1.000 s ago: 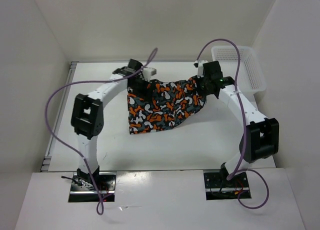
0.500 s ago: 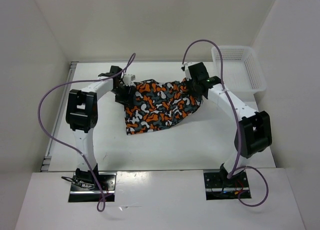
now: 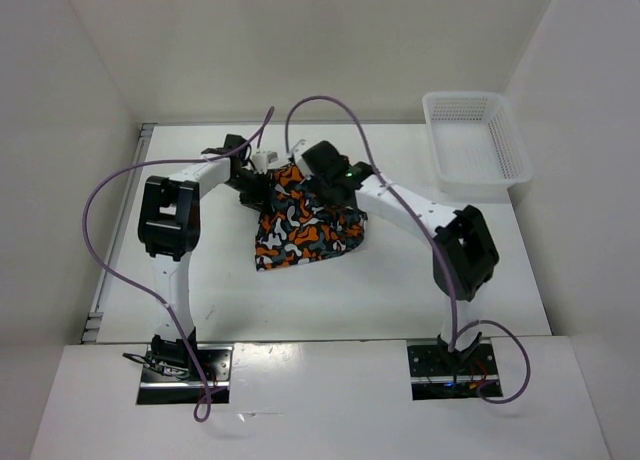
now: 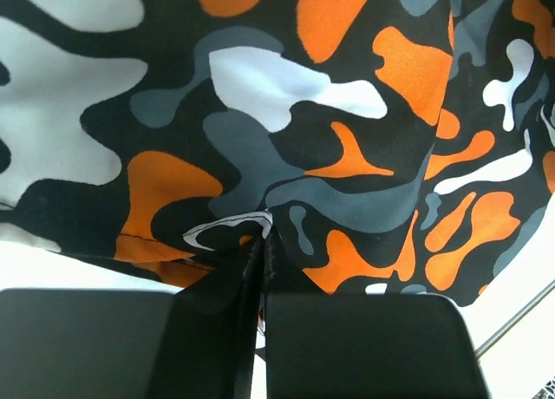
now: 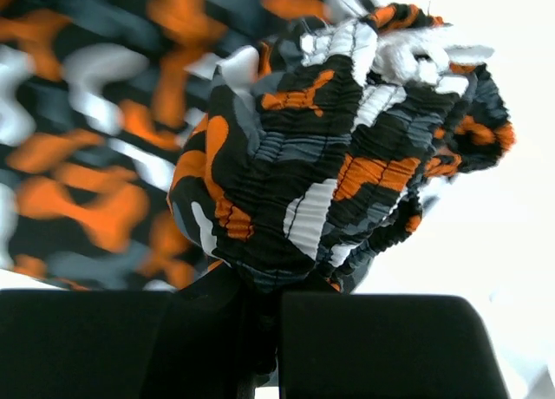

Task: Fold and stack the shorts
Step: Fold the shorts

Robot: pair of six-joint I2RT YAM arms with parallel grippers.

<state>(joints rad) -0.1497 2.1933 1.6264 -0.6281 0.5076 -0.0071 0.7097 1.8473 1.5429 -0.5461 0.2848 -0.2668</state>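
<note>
The camouflage-print shorts [image 3: 300, 235] lie bunched at the back middle of the table, their right side pulled over to the left. My left gripper [image 3: 260, 180] sits at the shorts' upper left corner. In the left wrist view the left gripper [image 4: 263, 243] is shut, with a pinch of the shorts [image 4: 329, 113] at its tips. My right gripper [image 3: 325, 185] hangs over the shorts' upper edge, close to the left one. In the right wrist view the right gripper [image 5: 264, 299] is shut on the gathered elastic waistband of the shorts [image 5: 303, 156].
A white mesh basket [image 3: 475, 140] stands at the back right of the white table [image 3: 400, 280]. White walls close in the back and both sides. Purple cables loop above both arms.
The right gripper has carried its end of the shorts leftward, close to the left gripper, so the cloth now lies narrower and bunched. The left gripper has shut on the shorts.
</note>
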